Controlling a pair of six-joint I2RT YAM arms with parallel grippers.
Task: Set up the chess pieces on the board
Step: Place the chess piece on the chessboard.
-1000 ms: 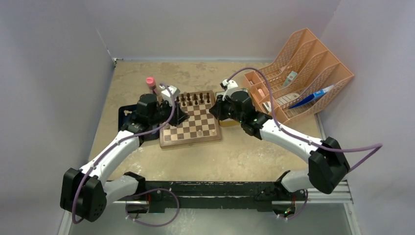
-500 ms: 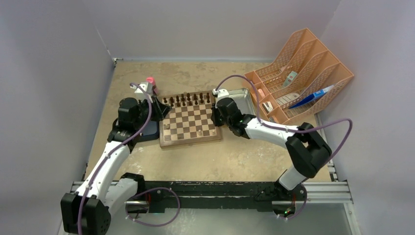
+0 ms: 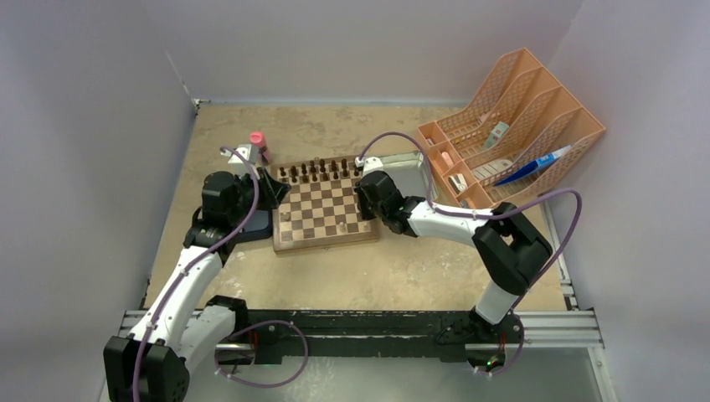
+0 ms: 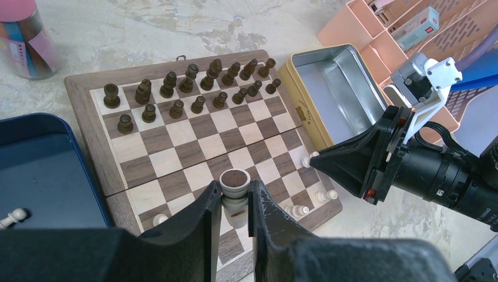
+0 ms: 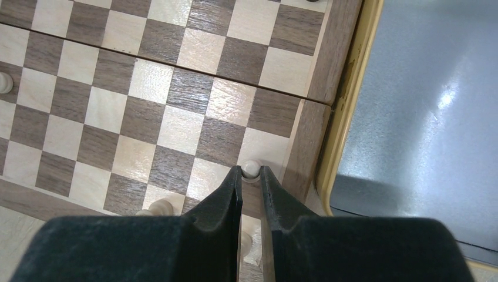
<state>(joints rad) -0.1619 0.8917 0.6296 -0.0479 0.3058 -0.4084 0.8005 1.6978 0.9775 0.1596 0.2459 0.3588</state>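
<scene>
The board (image 3: 326, 244) lies between my arms. Dark pieces (image 4: 194, 88) fill its two far rows. A few pale pieces (image 4: 300, 209) stand near its near right corner, and one (image 4: 160, 220) stands near the left. My left gripper (image 4: 235, 197) is shut on a pale piece (image 4: 234, 182) with a dark round end. It holds the piece over the board's left edge. My right gripper (image 5: 251, 176) is shut on a pale pawn (image 5: 251, 168) at the board's right edge column. It also shows in the left wrist view (image 4: 317, 161).
An open metal tin (image 4: 335, 88) lies against the board's right side. A dark blue tray (image 4: 41, 176) on the left holds one pale pawn (image 4: 13, 217). A pink-capped tube (image 3: 257, 141) stands behind the tray. An orange file rack (image 3: 519, 126) is at the far right.
My left gripper has drawn back from over the board's left half towards the left edge. My right gripper has come down at the board's right edge.
</scene>
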